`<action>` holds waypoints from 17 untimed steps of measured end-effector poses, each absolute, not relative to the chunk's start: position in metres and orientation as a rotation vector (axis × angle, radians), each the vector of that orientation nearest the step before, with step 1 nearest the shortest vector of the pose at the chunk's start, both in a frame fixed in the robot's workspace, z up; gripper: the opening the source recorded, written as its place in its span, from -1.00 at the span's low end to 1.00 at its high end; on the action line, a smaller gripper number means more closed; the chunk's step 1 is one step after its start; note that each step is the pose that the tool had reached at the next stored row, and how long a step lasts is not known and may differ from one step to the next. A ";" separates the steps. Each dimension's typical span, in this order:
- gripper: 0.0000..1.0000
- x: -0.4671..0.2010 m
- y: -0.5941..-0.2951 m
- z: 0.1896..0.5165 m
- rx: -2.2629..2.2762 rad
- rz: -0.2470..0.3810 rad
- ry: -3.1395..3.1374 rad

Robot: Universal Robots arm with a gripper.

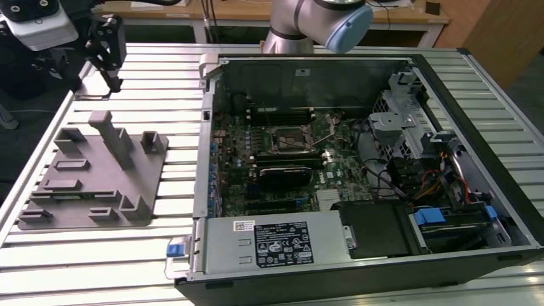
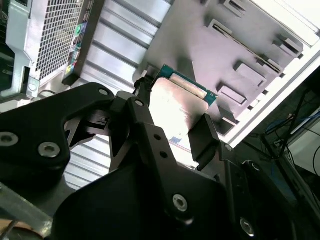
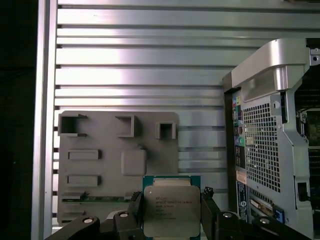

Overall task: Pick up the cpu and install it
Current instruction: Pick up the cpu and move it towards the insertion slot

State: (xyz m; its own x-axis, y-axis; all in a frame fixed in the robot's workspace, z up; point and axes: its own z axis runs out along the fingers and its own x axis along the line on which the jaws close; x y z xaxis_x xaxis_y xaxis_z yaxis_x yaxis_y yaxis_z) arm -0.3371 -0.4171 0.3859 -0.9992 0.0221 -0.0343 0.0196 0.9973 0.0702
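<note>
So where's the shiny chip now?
In both wrist views the cpu is clamped between the fingers, up in the air, near the grey tray and the case.

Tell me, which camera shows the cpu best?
The first wrist view: the cpu faces it squarely. The second wrist view sees it slanted and glary. In the exterior view, it is too small to tell at the gripper.

The exterior view is looking down at a slant across the ribbed silver metal table [image 1: 85, 255], taking in the open black computer case [image 1: 340, 284] and, at the exterior view's left, the grey plastic fixture tray [image 1: 149, 178]. Both wrist views are sitting just behind the black two-fingered gripper [image 3: 171, 199], which is clamping the silver-topped square cpu [image 3: 170, 217]. The first wrist view is facing straight down, and the second is peering obliquely from very close. All three are sharing tray, table and case.
</note>
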 end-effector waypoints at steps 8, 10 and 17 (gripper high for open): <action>0.09 -0.317 -0.417 0.386 0.032 0.109 3.104; 0.09 -0.312 -0.417 0.386 0.032 0.109 3.105; 0.09 -0.292 -0.417 0.386 0.032 0.109 3.105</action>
